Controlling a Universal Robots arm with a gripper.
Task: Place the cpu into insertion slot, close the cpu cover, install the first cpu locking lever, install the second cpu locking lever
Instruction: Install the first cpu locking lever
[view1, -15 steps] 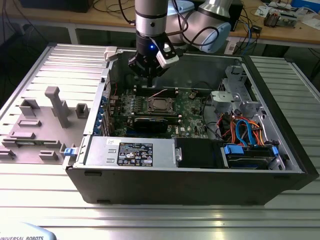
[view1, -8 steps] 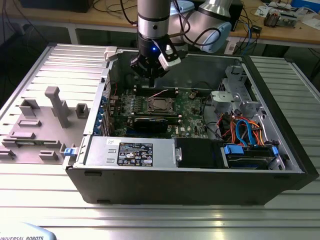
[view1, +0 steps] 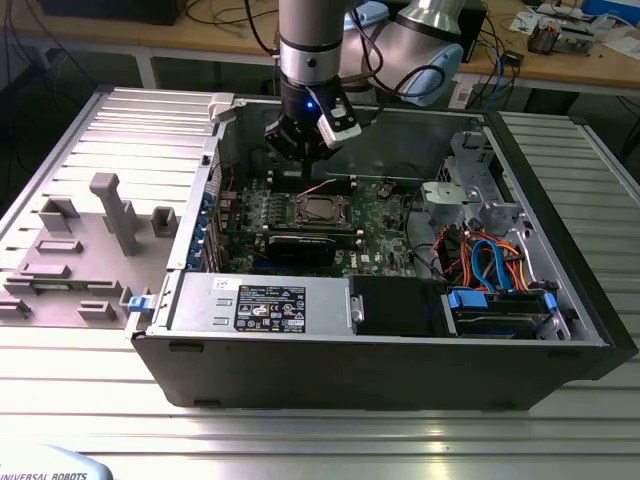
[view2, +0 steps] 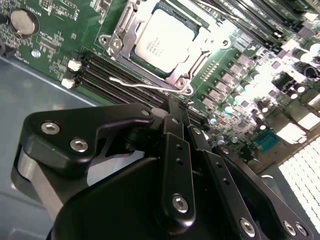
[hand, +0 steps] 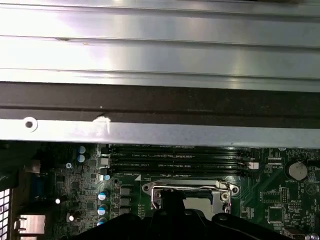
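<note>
The cpu (view2: 160, 39) lies flat in the insertion slot (view2: 114, 44) on the green board, its silver top showing through the window of the cpu cover (view2: 200, 45), which is down over it. A thin wire locking lever (view2: 142, 86) slants up from the socket's corner over the memory slots. My gripper (view2: 176, 107) hangs above the board just off that corner, fingers together and holding nothing. In the exterior view the gripper (view1: 300, 145) hovers behind the cpu (view1: 318, 208). The first wrist view has the cover (hand: 187, 187) just past the gripper (hand: 170, 199).
Long black memory slots (view2: 115, 75) lie between gripper and socket. A black graphics card (view1: 300, 245), a power supply (view1: 260, 300) and coloured cables (view1: 485, 260) fill the case's front. The case wall (hand: 160, 132) rises close behind. Grey fixture blocks (view1: 110, 215) stand at the exterior view's left.
</note>
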